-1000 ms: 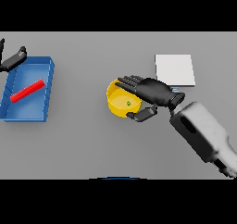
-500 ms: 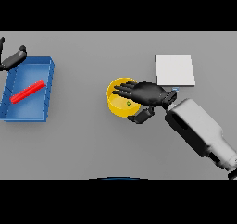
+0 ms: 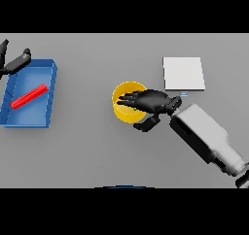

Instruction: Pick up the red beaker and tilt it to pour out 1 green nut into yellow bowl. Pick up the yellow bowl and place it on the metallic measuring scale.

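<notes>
Head view: round yellow bowl [image 3: 121,108]

- The table [image 3: 97,151] is seen in a plain, even grey.
- The bowl [image 3: 120,108] is coloured bright yellow, with a small green patch shown inside.
- The tray [image 3: 46,66] is rendered blue; the red beaker [image 3: 29,96] lying in it is plain red.
- The measuring scale [image 3: 183,74] is shown pale silvery grey.
- The right hand [image 3: 151,102] is coloured black, its forearm light grey.
- The left hand [image 3: 14,61] is likewise black.
</notes>
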`<state>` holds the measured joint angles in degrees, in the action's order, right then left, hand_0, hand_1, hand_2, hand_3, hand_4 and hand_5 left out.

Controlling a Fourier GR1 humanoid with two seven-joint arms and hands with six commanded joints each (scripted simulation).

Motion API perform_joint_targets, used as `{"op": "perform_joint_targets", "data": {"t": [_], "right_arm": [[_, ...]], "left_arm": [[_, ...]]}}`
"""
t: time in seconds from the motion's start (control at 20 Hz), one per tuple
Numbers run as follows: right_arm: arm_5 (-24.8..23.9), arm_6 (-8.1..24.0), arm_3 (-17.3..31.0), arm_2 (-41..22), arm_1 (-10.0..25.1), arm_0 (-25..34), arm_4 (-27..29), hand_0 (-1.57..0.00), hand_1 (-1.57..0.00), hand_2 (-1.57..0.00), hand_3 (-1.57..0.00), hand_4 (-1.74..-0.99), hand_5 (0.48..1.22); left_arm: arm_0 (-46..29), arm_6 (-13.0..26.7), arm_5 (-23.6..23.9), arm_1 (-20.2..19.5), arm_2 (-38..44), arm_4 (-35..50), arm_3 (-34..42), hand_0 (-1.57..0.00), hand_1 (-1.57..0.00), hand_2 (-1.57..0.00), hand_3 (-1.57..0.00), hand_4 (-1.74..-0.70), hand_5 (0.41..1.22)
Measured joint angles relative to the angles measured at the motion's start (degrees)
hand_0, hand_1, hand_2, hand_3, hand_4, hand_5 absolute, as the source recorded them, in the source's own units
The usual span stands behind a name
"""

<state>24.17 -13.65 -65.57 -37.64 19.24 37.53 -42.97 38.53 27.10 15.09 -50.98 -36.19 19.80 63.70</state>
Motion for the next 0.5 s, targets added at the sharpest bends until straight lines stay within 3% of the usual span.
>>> {"op": "perform_joint_targets", "data": {"t": [0.15,0.2,0.35,0.45,0.5], "right_arm": [[-0.78,0.17,2.09,-0.05,-1.31,0.1,-0.04,0.0,-0.01,-0.08,-0.12,-1.333,0.8],[-0.7,0.87,2.39,0.07,-1.88,0.31,0.1,-0.07,-0.07,-0.14,-0.18,-1.365,0.838],[0.3,-0.29,1.8,-0.08,-0.99,0.54,0.15,-0.47,-0.38,-0.38,-0.42,-1.479,0.999],[0.26,0.35,1.44,-0.64,-0.99,0.66,-0.52,-0.78,-0.65,-0.59,-0.83,-1.469,1.079],[0.1,1.15,1.57,-0.76,-1.42,0.73,-0.51,-0.94,-0.81,-0.79,-0.98,-1.521,1.108]], "left_arm": [[-0.76,-0.35,0.4,-0.22,-0.06,-0.05,0.39,0.0,0.0,0.0,0.0,-0.79,0.732],[-0.83,-0.02,0.71,-0.44,-0.1,-0.12,0.85,0.0,0.0,0.0,0.0,-0.8,0.73],[-0.61,-0.06,0.06,-0.61,0.05,0.11,0.59,0.0,0.0,0.0,0.0,-0.79,0.729],[-0.37,-0.28,0.22,-0.36,0.09,-0.14,-0.07,0.0,0.0,0.0,0.0,-0.79,0.732],[-0.04,0.1,-0.06,-0.57,0.04,-0.21,-0.14,0.0,0.0,0.0,0.0,-0.79,0.733]]}}
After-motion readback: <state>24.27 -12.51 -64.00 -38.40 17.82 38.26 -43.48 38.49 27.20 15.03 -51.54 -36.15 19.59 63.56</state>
